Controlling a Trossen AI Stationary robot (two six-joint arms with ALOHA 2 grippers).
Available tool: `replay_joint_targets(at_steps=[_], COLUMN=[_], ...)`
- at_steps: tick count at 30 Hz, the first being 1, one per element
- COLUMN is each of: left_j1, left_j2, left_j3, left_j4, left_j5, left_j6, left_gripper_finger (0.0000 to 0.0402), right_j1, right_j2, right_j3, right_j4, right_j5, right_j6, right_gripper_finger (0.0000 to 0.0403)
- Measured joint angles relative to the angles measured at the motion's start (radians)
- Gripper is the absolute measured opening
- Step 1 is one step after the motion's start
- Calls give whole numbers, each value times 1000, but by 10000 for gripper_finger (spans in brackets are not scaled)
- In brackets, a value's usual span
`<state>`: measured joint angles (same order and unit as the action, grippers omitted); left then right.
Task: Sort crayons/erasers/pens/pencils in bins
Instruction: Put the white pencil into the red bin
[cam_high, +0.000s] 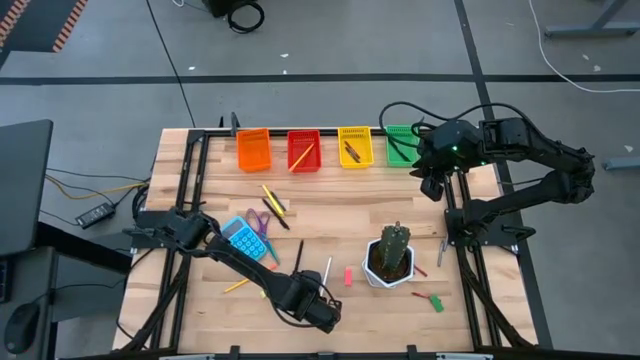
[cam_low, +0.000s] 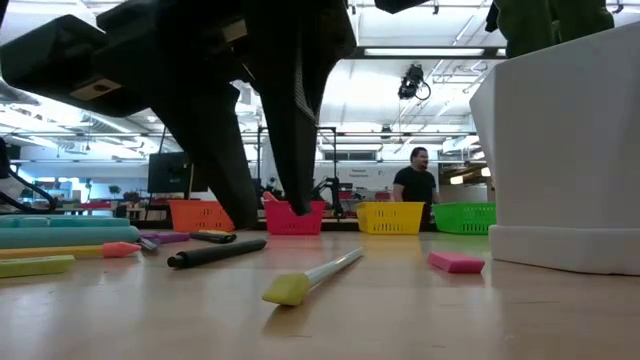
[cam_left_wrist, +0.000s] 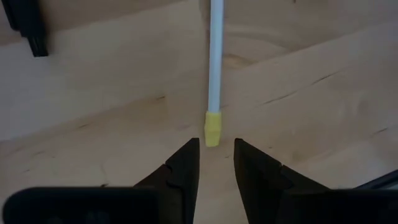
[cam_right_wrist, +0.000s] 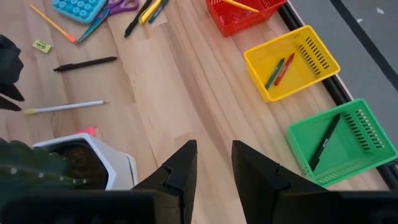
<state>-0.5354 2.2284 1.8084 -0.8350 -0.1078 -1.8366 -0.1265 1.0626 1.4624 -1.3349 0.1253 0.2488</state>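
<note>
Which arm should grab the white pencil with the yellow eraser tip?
Left. The left gripper hovers open right at the white pencil, its yellow tip just ahead of the fingers. The right gripper, also open, is up by the green bin, far from it.

This is a robotics lab or open workshop hall. A wooden worktop (cam_high: 330, 215) on a black metal frame stands on a grey concrete floor (cam_high: 330, 40) marked with dark tape lines, with loose cables (cam_high: 85, 190) trailing at nine o'clock. Beyond it, the low view shows long ceiling strip lights (cam_low: 420, 50), a monitor (cam_low: 165, 172), more benches and a person (cam_low: 413, 185) in black.
</note>
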Motion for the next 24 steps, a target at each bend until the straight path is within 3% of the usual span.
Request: replay_joint_targets(at_steps=[9, 24], left_j1=[7, 20], left_j2=[47, 64], left_j3=[1, 2], left_j4=[68, 16], left_j5=[-2, 16], left_j6=[6, 20], left_gripper_finger=[105, 105], right_j1=[0, 0], right_j2=[0, 0], right_j3=[0, 0], right_j4=[-1, -3], right_j5=[0, 0], right_j6=[2, 5], right_gripper_finger=[107, 107])
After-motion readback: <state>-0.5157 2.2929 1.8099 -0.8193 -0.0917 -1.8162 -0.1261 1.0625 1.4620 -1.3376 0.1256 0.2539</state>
